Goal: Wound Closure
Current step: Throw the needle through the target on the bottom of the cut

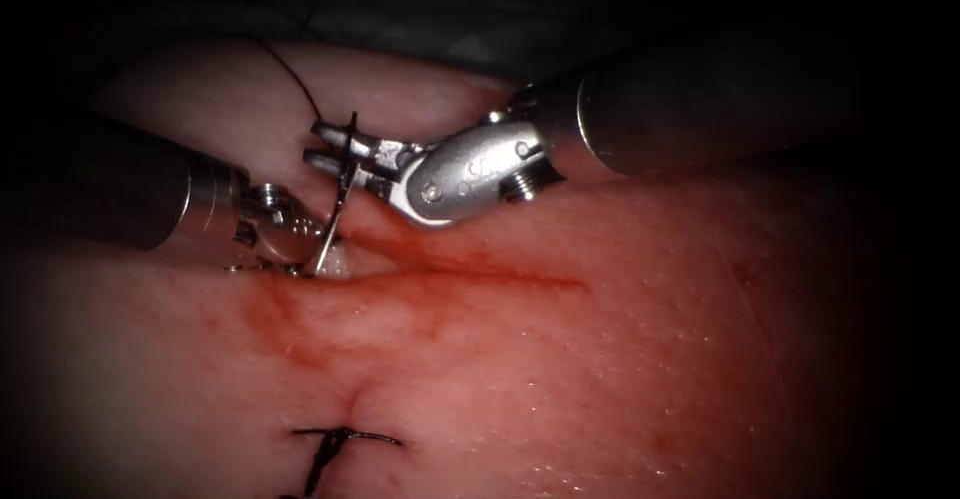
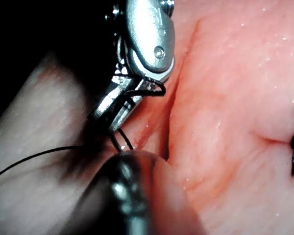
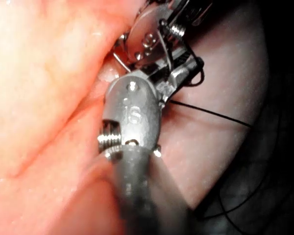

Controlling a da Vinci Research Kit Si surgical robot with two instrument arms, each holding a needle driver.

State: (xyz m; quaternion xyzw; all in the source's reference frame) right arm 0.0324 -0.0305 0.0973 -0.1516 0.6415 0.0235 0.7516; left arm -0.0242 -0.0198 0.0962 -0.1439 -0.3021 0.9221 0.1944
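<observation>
My right tool [image 1: 335, 147], jaws slightly apart with thread looped around them, sits upper left of centre, the thread slanting down-left to the cut [image 1: 480, 274] beside my left tool [image 1: 285, 234], whose jaw state I cannot tell.

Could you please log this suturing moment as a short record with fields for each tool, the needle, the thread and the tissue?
right tool: jaws slightly apart, thread looped around them
left tool: at the cut's left end, by the thread loop's lower part; grip unclear
needle: not seen
thread: runs up from the right tool
tissue: red fluid along the cut; finished stitch below
</observation>
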